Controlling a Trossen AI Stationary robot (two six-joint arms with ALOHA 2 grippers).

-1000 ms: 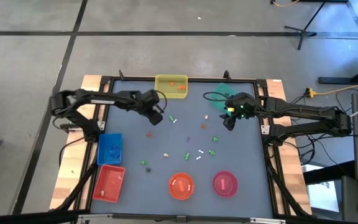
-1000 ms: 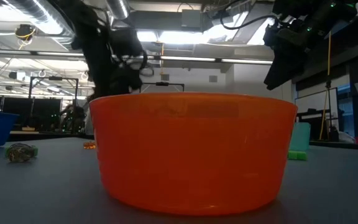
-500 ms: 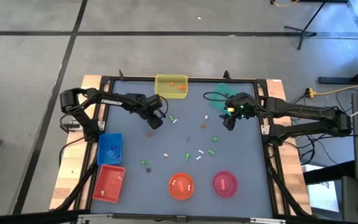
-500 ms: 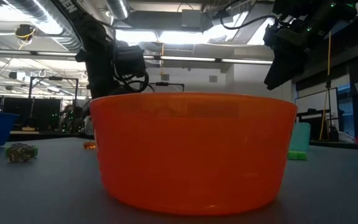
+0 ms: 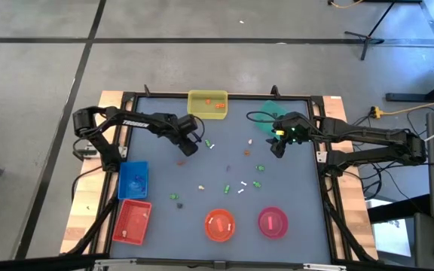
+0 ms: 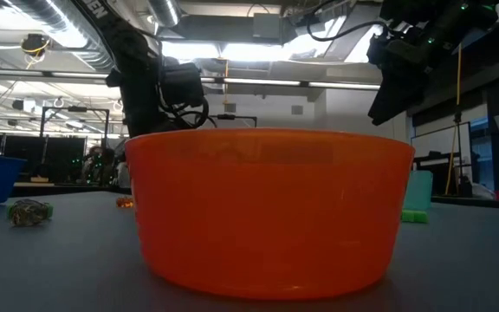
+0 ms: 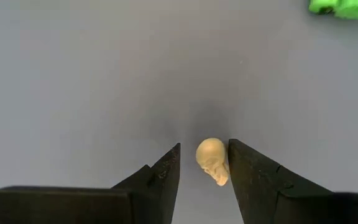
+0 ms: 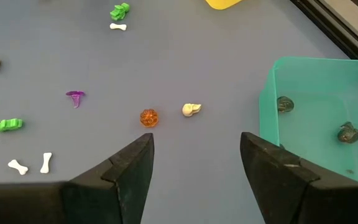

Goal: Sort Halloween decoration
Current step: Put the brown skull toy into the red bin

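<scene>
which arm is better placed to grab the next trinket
Left. In its wrist view the left gripper is open around a beige skull, which sits between the fingers, touching one. The right gripper hangs open beside the teal tray with nothing between its fingers.

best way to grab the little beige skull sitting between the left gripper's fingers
Grip the beige skull across its rounded crown, coming straight down from above. It lies loose on the table, already between the open fingers of the left gripper, nearer one finger than the other. The crown is its widest part, so closing there should hold better than on the narrower jaw end.
</scene>
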